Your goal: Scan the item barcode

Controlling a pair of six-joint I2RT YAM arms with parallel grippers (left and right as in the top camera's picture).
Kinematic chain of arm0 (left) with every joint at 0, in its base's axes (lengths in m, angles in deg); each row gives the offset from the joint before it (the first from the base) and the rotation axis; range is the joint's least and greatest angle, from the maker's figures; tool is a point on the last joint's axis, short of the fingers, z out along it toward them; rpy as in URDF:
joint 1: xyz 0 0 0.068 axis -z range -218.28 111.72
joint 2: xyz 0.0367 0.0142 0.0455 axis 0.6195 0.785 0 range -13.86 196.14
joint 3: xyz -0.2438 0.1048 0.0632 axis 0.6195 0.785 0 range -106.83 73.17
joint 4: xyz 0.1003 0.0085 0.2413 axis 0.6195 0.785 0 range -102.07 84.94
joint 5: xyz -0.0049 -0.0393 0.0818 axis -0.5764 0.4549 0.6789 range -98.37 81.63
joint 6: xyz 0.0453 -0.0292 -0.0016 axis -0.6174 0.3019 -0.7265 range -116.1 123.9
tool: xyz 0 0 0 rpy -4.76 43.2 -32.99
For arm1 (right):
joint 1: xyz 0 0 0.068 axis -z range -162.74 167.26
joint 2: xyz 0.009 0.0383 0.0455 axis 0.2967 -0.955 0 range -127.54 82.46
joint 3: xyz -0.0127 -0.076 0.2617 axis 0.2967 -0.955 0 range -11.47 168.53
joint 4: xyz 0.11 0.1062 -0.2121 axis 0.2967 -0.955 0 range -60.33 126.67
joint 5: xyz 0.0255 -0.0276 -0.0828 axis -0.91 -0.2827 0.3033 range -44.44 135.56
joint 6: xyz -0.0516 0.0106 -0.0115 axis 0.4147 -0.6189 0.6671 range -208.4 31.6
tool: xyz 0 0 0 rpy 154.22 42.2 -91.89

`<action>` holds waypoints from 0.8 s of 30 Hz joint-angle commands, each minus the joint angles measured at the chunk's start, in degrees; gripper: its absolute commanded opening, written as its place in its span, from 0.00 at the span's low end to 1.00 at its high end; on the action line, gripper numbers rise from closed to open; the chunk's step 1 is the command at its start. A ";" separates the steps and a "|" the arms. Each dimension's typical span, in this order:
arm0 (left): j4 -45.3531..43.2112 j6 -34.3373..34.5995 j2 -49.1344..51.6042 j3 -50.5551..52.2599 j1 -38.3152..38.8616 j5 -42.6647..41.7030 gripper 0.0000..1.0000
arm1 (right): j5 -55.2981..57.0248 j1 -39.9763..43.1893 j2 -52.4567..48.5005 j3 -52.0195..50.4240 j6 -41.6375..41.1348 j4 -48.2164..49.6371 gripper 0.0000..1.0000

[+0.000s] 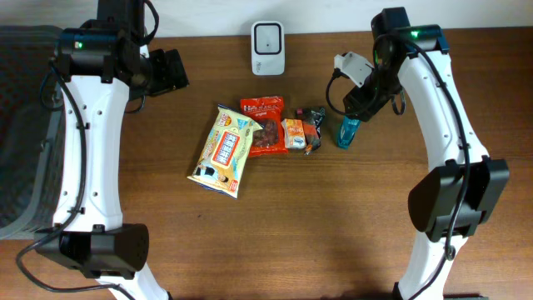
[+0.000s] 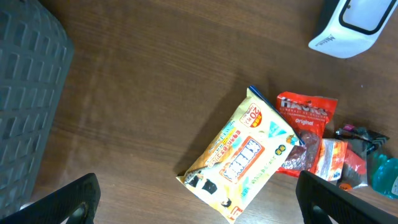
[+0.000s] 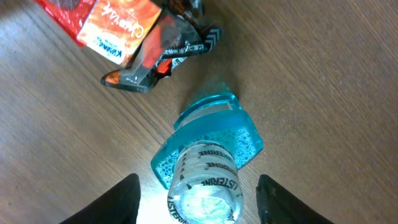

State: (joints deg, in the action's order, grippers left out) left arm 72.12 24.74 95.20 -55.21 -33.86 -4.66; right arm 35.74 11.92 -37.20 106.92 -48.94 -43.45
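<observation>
A small teal Listerine bottle (image 1: pixel 346 132) (image 3: pixel 208 155) stands just right of the snack pile, its cap end pointing up at the right wrist camera. My right gripper (image 1: pixel 360 107) (image 3: pixel 200 205) hangs over it, open, one finger (image 3: pixel 115 202) on each side with a gap to the bottle. The white barcode scanner (image 1: pixel 267 47) (image 2: pixel 348 28) sits at the table's back middle. At the far left back, my left gripper (image 1: pixel 169 71) (image 2: pixel 202 208) is wide open and holds nothing.
Left of the bottle lie a yellow snack pack (image 1: pixel 225 150) (image 2: pixel 245 155), a red bag (image 1: pixel 262 123), an orange packet (image 1: pixel 294 133) and a black wrapper (image 1: pixel 313 129) (image 3: pixel 155 56). A dark grey bin (image 1: pixel 21 125) borders the table's left edge.
</observation>
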 commanded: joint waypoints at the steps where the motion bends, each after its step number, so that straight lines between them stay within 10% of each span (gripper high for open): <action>1: -0.11 0.57 0.11 0.13 -0.09 0.61 0.99 | -1.18 0.11 0.22 -1.22 1.73 0.09 0.52; 16: -0.09 0.57 0.11 0.13 -0.11 0.61 0.99 | -2.40 0.11 0.22 -3.48 5.77 3.87 0.44; 24: -0.09 0.57 0.11 0.13 -0.11 0.61 0.99 | -2.19 0.11 0.24 -1.84 -2.38 4.24 0.19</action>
State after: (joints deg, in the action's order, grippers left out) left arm 72.12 24.74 95.20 -55.21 -33.86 -4.66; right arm 34.30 11.92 -37.20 103.83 -46.05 -39.12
